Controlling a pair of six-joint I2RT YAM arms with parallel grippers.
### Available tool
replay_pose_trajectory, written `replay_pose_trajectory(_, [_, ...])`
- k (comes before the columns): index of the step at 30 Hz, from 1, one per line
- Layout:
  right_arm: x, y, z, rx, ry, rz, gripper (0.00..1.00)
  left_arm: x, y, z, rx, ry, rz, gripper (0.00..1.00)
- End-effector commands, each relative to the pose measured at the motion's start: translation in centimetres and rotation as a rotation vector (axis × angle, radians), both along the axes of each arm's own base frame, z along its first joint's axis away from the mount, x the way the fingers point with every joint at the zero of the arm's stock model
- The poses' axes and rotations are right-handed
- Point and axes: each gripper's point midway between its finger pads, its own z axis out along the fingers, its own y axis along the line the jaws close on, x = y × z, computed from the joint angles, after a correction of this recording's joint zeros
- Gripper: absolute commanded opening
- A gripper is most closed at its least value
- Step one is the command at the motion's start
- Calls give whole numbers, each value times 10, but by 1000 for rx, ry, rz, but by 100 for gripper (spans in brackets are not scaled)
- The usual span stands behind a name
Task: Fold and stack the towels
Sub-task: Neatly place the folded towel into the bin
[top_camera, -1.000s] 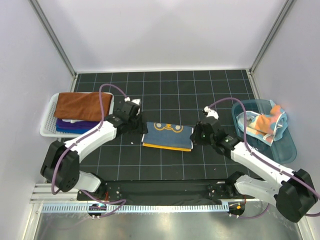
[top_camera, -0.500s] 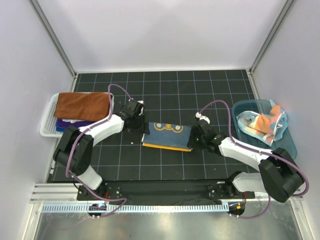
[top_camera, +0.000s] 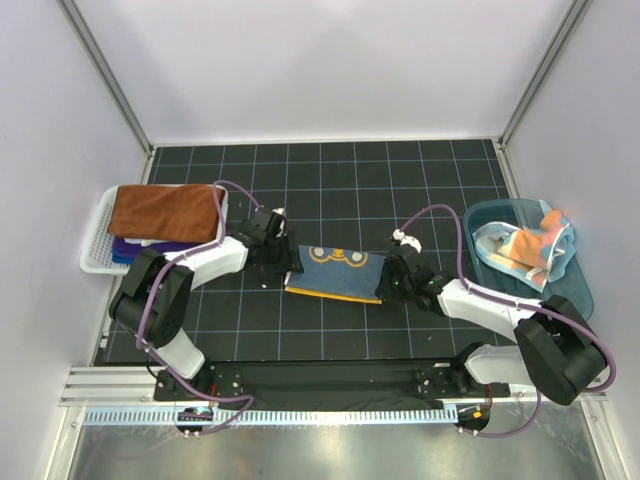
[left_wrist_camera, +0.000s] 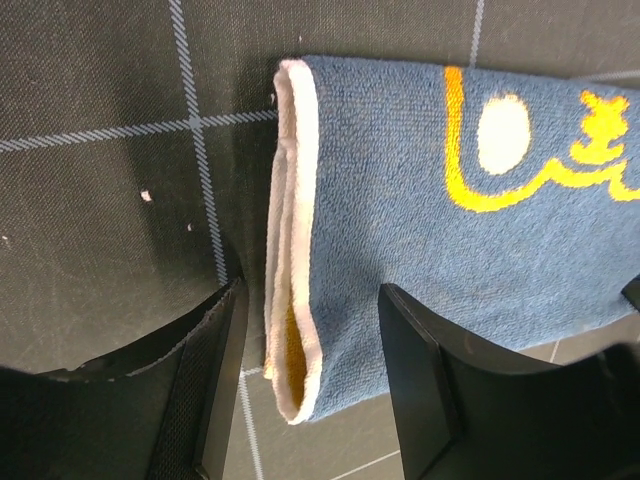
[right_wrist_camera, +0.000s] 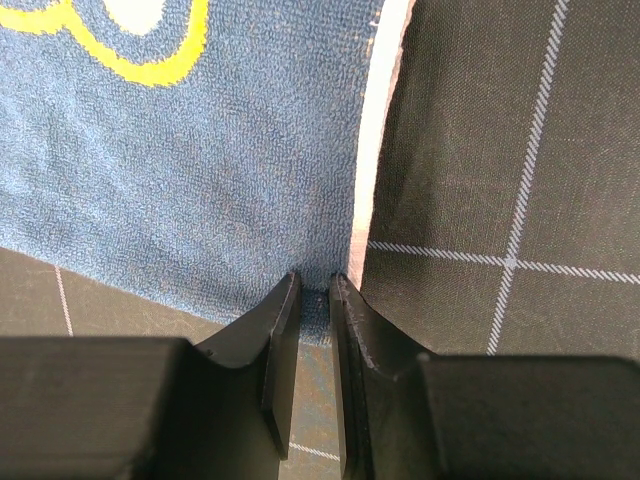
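A folded navy towel (top_camera: 333, 273) with yellow markings and a yellow underside lies on the black gridded mat. My left gripper (top_camera: 290, 258) is at its left end. In the left wrist view the gripper (left_wrist_camera: 310, 385) is open, and its fingers (left_wrist_camera: 420, 370) straddle the towel's cream-hemmed folded edge (left_wrist_camera: 290, 250). My right gripper (top_camera: 384, 283) is at the towel's right end. In the right wrist view it (right_wrist_camera: 315, 300) is shut on the near corner of the towel (right_wrist_camera: 200, 170), beside the cream hem. Folded towels (top_camera: 165, 210) lie stacked at the left, rust brown on top, purple below.
The stack sits in a white slatted basket (top_camera: 95, 262) at the left edge. A teal tub (top_camera: 575, 295) at the right holds crumpled light blue and orange towels (top_camera: 525, 245). White walls enclose the mat on three sides.
Both grippers have moved down onto the ends of the navy towel. The right gripper has closed on its near right corner. The left jaws now straddle its left edge.
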Motion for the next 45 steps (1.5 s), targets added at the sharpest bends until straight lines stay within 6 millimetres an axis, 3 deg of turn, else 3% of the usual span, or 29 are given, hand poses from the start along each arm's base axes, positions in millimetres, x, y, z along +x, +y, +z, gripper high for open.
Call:
replay_pose_trajectory(1, [0, -5, -2, -15, -13, -17, 25, -8, 5, -16, 12, 35, 33, 58])
replay_pose_trajectory(20, [0, -1, 16, 8, -39, 5, 26, -27, 18, -58, 116, 99, 89, 43])
replay_pose_trajectory(25, [-2, -4, 23, 5, -54, 12, 25, -36, 17, -69, 129, 118, 88, 30])
replay_pose_trajectory(28, [-2, -3, 32, 17, -71, 21, 26, -37, 16, -65, 134, 111, 89, 16])
replay_pose_trajectory(31, [0, -2, 41, 27, -86, 27, 26, -32, 25, -56, 202, 86, 101, 0])
replay_pose_trajectory(36, [5, 0, 58, 32, -119, 34, 26, -3, 42, -17, 345, -28, 125, 0])
replay_pose_trajectory(40, [7, 1, 72, 44, -145, 41, 25, 21, 73, 20, 530, -146, 187, 0])
replay_pose_trajectory(45, [11, 7, 88, 65, -172, 65, 25, 46, 98, 68, 709, -253, 199, 0])
